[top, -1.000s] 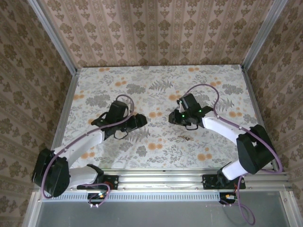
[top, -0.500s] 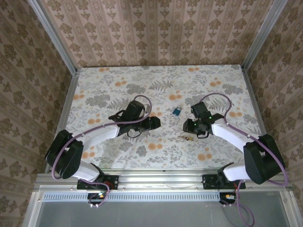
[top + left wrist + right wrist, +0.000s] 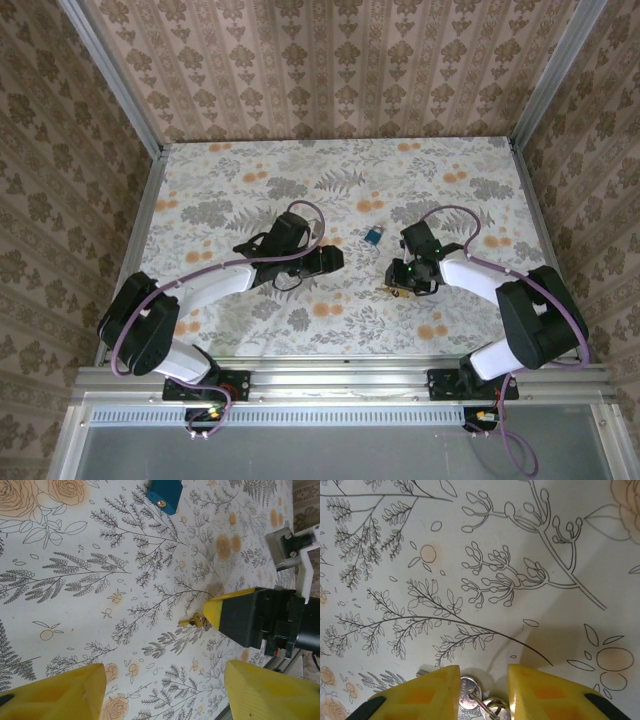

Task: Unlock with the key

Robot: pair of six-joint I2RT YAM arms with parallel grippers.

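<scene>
**A:** Where is the key (image 3: 470,692)?

**B:** Flat on the table (image 3: 485,555), between the right gripper's (image 3: 483,675) yellow fingers, its ring beside it. The fingers sit close on either side. I cannot tell whether they pinch it yet.

**A:** So this is the pickup?

**B:** I'd judge so. Nothing is unlocked.

**A:** And the left gripper (image 3: 165,672)?

**B:** Spread wide and empty, facing the right one. The blue padlock (image 3: 164,494) lies farther ahead of it, well apart from both, keyhole end toward it.

**A:** Next?

**B:** Probably a firm, low pinch on the key, then a lift, while the left stays where it is.
</scene>
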